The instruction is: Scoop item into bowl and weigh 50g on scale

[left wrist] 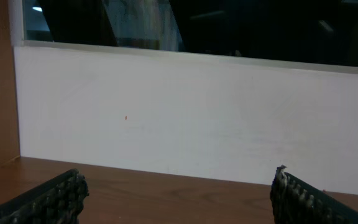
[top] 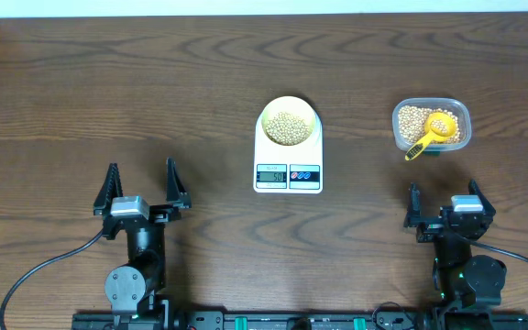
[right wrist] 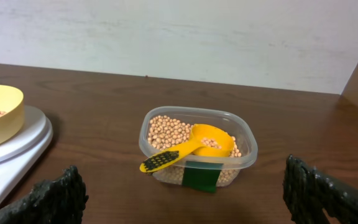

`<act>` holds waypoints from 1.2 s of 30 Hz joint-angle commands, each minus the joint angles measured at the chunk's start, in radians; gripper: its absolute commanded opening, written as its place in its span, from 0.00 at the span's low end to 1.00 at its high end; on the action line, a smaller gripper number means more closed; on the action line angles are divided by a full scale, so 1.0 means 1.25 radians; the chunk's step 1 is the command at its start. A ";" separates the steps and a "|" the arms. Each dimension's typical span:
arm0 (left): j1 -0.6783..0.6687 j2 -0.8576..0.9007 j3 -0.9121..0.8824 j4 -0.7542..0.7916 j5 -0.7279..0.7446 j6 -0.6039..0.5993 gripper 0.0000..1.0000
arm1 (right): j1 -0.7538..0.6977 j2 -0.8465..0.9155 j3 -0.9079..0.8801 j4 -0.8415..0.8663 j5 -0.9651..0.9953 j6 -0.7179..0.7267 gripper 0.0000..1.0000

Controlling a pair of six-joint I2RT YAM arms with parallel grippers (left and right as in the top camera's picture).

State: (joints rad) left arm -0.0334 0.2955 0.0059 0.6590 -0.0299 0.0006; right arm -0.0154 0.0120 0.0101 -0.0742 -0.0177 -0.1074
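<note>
The white scale [top: 288,158] sits on the brown wooden counter [top: 154,82], and everything else is placed from it. The pale yellow bowl [top: 287,102] stands on the far half of the scale's platform, away from the arms. A mound of tan beans [top: 289,128] fills the bottom of the bowl. The scale's grey display, on its near edge, is lit, and beside it are 3 coloured buttons. The digits are too small to read with certainty.

To the right of the scale, apart from it, stands a clear plastic tub [top: 396,128] holding more of the same beans. A yellow scoop [top: 429,136] lies in this tub, with its cup resting on the beans and its handle sticking out over the tub's near rim. The right wrist view shows a dark green label [right wrist: 199,177] on the tub's near wall.

The left end effector [top: 141,165] hangs near the arm bases, to the left of the scale and nearer than it. It is released, with its fingers [left wrist: 48,199] spread wide and nothing between them. Its camera sees bare counter, a white wall and dark glass above it.

The right end effector [top: 443,188] sits to the right of the scale and nearer than it, on the near side of the tub. It too is released, with its fingers [right wrist: 55,199] wide apart and holding nothing. Both end effectors are well apart from the scale, the bowl and the tub.
</note>
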 commanded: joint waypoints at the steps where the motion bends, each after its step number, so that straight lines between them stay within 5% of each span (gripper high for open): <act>1: 0.005 -0.009 -0.002 0.002 -0.011 0.005 0.96 | 0.009 -0.004 -0.004 0.000 0.009 -0.008 0.99; 18: 0.005 -0.236 -0.002 -0.242 -0.025 0.005 0.96 | 0.009 -0.004 -0.004 0.000 0.009 -0.008 0.99; 25: 0.005 -0.235 -0.002 -0.267 -0.027 0.005 0.96 | 0.009 -0.004 -0.004 0.000 0.009 -0.008 0.99; 36: 0.005 -0.235 -0.002 -0.478 0.061 0.005 0.96 | 0.009 -0.004 -0.004 0.000 0.009 -0.008 0.99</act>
State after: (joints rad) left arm -0.0334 0.0101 0.0059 0.0963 -0.0113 0.0006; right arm -0.0154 0.0120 0.0097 -0.0742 -0.0174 -0.1074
